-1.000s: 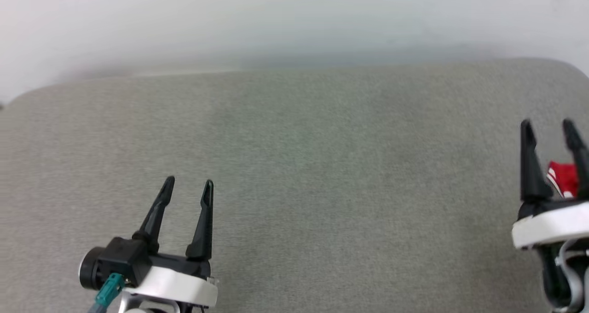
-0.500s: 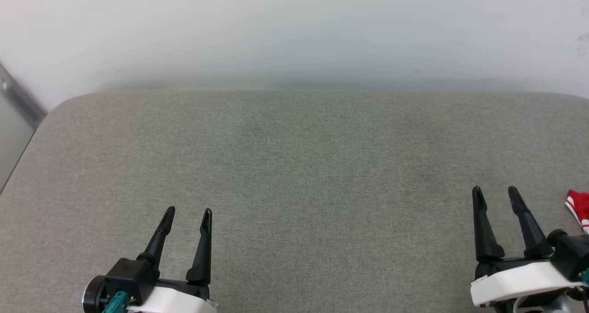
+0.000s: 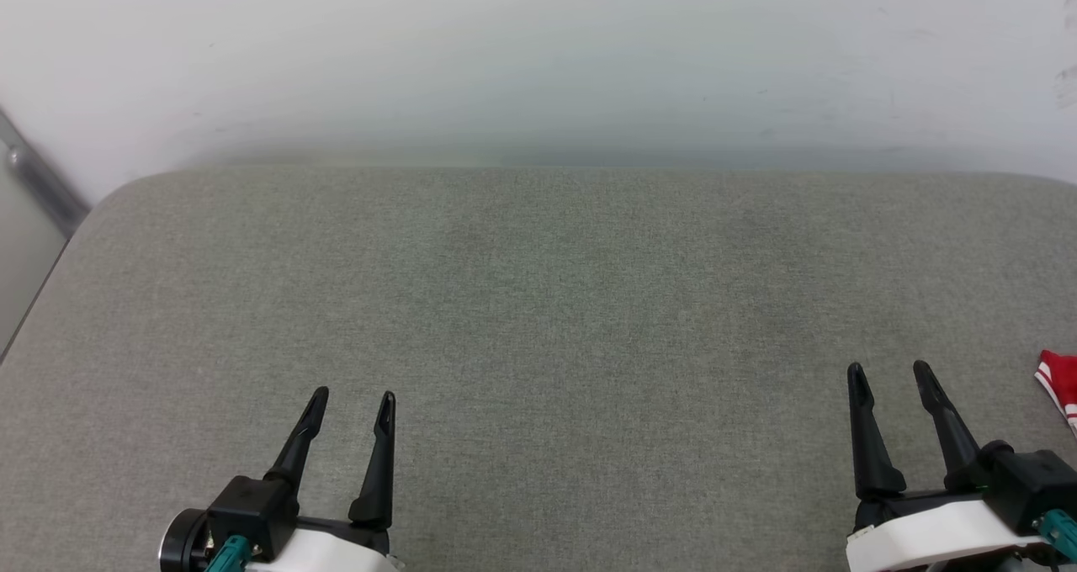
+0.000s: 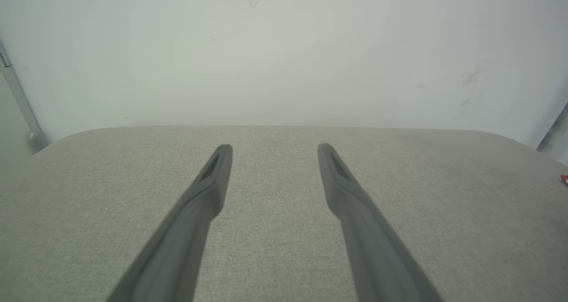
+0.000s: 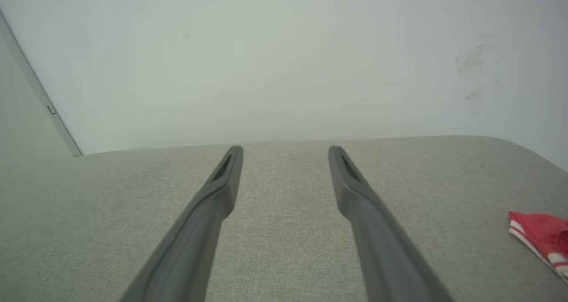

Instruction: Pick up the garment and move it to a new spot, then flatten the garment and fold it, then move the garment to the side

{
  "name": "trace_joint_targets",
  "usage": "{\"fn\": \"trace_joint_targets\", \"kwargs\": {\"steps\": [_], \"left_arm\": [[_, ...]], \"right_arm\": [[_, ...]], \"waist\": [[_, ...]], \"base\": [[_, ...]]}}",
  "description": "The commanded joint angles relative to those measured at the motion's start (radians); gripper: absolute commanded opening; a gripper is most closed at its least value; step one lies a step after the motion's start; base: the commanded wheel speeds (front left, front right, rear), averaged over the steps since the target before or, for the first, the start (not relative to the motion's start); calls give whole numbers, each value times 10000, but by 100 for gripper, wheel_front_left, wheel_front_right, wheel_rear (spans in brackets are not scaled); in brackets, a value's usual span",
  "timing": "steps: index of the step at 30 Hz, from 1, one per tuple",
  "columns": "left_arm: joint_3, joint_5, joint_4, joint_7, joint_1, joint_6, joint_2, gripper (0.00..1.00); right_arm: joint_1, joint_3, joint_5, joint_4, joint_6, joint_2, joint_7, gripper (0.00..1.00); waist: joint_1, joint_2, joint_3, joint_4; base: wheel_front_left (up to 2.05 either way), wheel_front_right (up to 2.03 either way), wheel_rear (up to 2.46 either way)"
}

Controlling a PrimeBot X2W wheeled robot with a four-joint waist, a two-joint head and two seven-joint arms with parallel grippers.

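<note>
A grey strip (image 3: 38, 177) was seen running down the wall (image 3: 538, 59) at the far left, just past the rounded corner of the worktop (image 3: 538, 303). The worktop was covered in grey woven fabric and was met along its far edge by the pale wall.

The left tool (image 3: 353, 398) was noted at the lower left of the head view, over the fabric. Its fingers were pointed toward the wall and leaned a little to the right. Its jaws were spread apart and released, with nothing gripped. In the left wrist view bare fabric was seen through the gap.

The right tool (image 3: 888, 369) was noted at the lower right, its fingers likewise pointed toward the wall. Its jaws were also parted and released, with nothing held. In the right wrist view grey fabric was seen between the fingers.

The garment (image 3: 1062, 383) was found at the right edge of the head view, on the worktop. It lay to the right of the right tool, near it but not touched by it. A small red part with white-striped trim was shown, the rest cut off by the frame. In the right wrist view the same red corner (image 5: 539, 235) was recorded at the lower right, flat on the fabric and apart from the fingers. In the left wrist view it was reduced to a red speck (image 4: 565, 180) at the far right edge. Faint scuffs (image 5: 477, 71) were noted on the wall above that side.
</note>
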Motion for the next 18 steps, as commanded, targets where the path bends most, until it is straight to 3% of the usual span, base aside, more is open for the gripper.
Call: {"fn": "trace_joint_targets", "kwargs": {"steps": [1, 14, 15, 18], "left_arm": [[-17, 15, -30, -21, 72, -15, -29, 100], [-35, -297, -117, -21, 81, -16, -58, 100], [-24, -276, -81, 2, 35, 0, -67, 0], [-41, -441, 110, 44, 113, 1, -101, 0]], "right_arm": [[5, -3, -37, 15, -4, 58, -59, 100], [-41, 113, 266, 108, -4, 60, -186, 100], [2, 119, 240, 122, 0, 12, -142, 0], [71, 149, 392, 322, 0, 12, -111, 0]], "waist": [[0, 0, -3, -6], [0, 0, 39, -47], [0, 0, 37, -48], [1, 0, 36, -54]], "base": [[0, 0, 0], [0, 0, 0], [0, 0, 0], [0, 0, 0]]}}
